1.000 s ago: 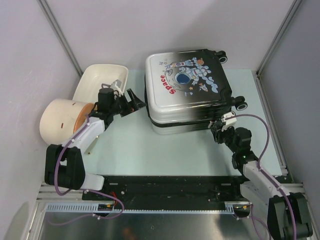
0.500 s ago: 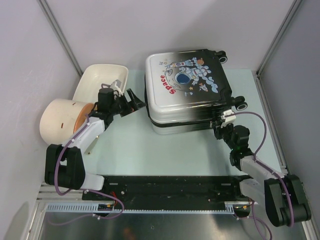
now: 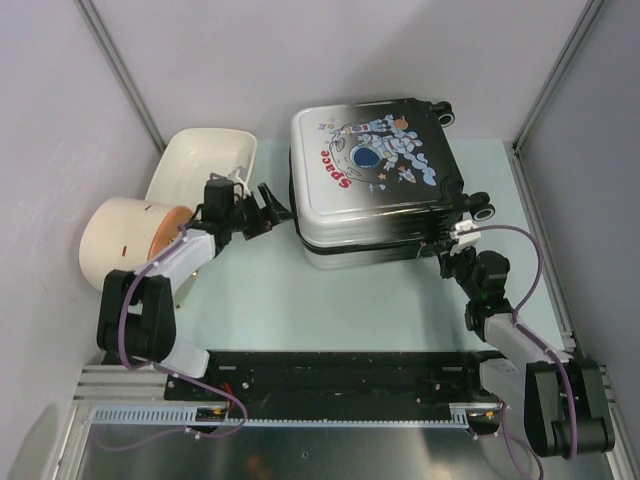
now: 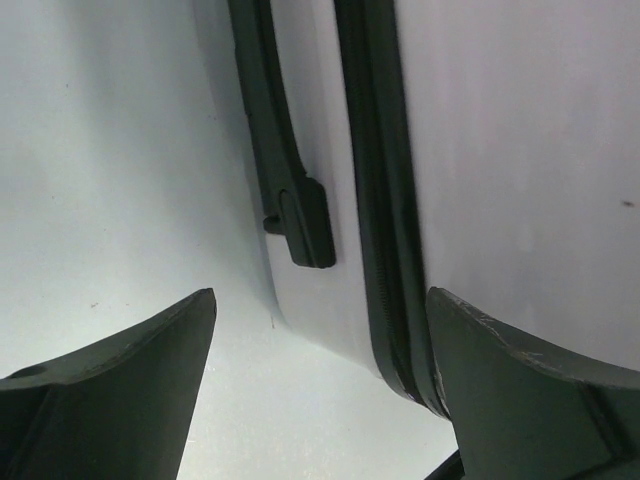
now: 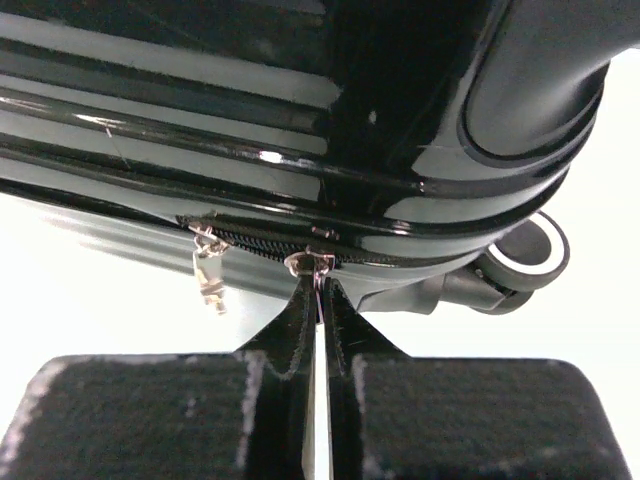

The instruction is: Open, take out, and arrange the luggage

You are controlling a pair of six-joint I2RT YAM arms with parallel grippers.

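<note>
The luggage [image 3: 375, 170], a white-to-black hard-shell suitcase with an astronaut "Space" print, lies flat and closed at the back of the table. My left gripper [image 3: 270, 205] stands open beside its left end, touching nothing. In the left wrist view the shell [image 4: 500, 150] and a black side handle [image 4: 290, 180] fill the space ahead of that gripper [image 4: 320, 296]. My right gripper [image 3: 447, 250] is at the near right corner, shut on a silver zipper pull [image 5: 318, 268]. A second zipper pull [image 5: 208, 270] hangs free just to its left.
A cream tub [image 3: 205, 160] leans at the back left, and a cream cylinder with an orange end [image 3: 125, 240] lies left of the left arm. A black wheel [image 5: 525, 255] sticks out beside the right gripper. Walls stand on both sides.
The right gripper's fingers have closed on the zipper pull, and that arm has edged right. The left gripper has come down slightly and stays open.
</note>
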